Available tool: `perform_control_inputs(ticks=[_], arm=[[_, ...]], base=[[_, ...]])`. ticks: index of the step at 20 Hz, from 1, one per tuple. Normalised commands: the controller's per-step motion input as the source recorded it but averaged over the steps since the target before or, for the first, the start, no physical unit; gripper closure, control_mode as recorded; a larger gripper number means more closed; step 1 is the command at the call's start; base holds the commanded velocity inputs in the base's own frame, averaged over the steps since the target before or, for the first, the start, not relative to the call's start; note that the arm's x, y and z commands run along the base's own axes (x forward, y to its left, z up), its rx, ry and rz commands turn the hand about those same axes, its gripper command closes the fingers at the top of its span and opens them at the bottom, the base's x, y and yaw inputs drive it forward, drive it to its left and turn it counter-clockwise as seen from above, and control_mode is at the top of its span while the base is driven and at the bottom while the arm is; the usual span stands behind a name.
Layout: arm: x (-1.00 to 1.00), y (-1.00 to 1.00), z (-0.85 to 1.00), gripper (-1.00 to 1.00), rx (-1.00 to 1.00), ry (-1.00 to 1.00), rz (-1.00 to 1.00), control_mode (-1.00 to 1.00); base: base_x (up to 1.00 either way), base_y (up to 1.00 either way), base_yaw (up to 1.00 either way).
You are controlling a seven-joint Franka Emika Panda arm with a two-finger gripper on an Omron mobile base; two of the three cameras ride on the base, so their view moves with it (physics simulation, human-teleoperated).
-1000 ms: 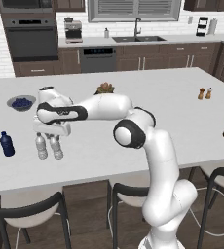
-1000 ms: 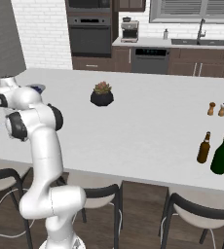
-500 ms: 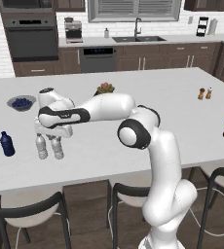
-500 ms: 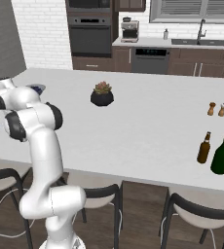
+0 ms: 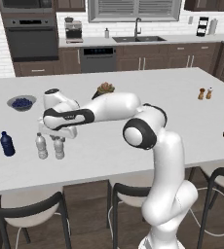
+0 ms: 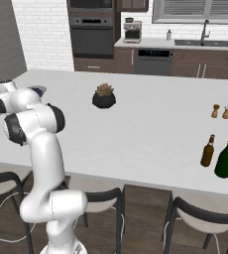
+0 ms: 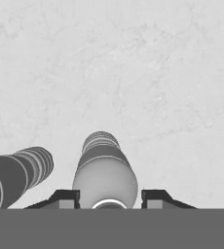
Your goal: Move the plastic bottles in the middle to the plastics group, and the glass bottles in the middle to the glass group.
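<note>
At 9 o'clock on the counter (image 5: 133, 146), beside the dark blue bottle (image 5: 7, 144): easing the gripper (image 7: 110, 198) apart, freeing the plastic water bottle (image 7: 104, 170); glass bottles (image 6: 226, 158) already grouped.

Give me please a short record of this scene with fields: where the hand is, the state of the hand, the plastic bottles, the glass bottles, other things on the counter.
hand position: hand low over the white counter, directly above a clear plastic bottle
hand state: fingers stand a little apart on both sides of that bottle, with a small gap visible
plastics group: second clear bottle beside the first; dark blue bottle further left
glass bottles: amber bottle and green wine bottle standing together
other things: potted plant, salt and pepper shakers, bowl
</note>
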Motion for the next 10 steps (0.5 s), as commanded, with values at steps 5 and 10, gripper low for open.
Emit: perform_control_inputs(ticks=[5,10], arm=[[0.03,-0.07,-0.02,-1.00,0.00,-0.01,0.00,-1.00],[0.09,-0.01,0.00,-1.00,0.00,0.00,0.00,-1.00]], base=[[0.00,0.00,0.00],[0.00,0.00,0.00]])
